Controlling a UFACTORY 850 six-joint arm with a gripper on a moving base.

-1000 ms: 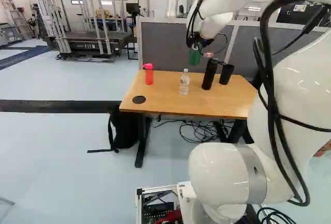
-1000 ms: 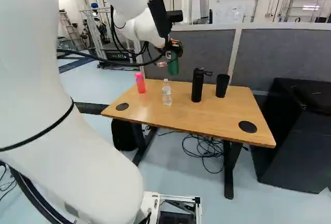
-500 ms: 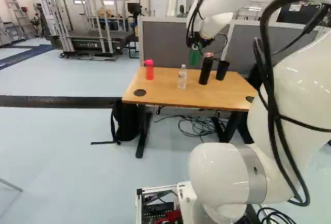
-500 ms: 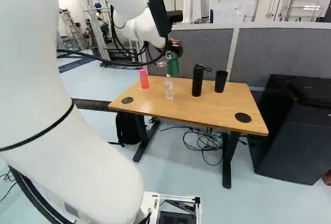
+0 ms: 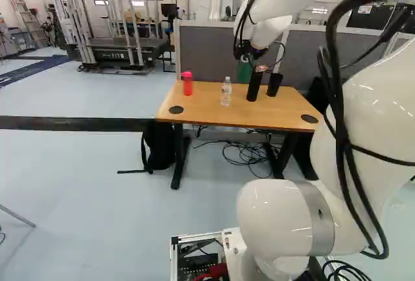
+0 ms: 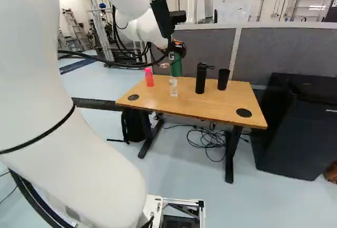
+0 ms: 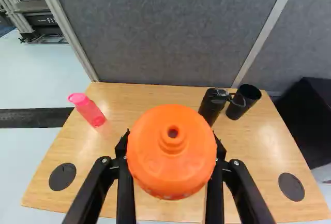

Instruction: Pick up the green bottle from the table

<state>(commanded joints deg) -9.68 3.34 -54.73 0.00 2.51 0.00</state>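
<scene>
Gripper: the black two-fingered gripper (image 6: 175,54) has its fingers apart by the bottle's width, clamped on it from two sides.
Green bottle: the smooth green cylindrical bottle (image 6: 176,69) hangs upright in the air over the table; its domed orange cap (image 7: 171,167) has a small central hole.
Clock: in the wrist view, 12 is straight ahead of the gripper.
10 o'clock: translucent pink plastic bottle (image 7: 89,111).
Between 1 and 2: matte black cylindrical bottle (image 7: 211,107), looped lid.
2 o'clock: open black cup (image 7: 244,102), just beside it.
12 o'clock: grey, felt-like divider (image 7: 155,32).
Left base view: clear plastic bottle (image 5: 225,93), at 3 o'clock from the pink one.
Table: smooth, wood-toned top (image 7: 258,146).
</scene>
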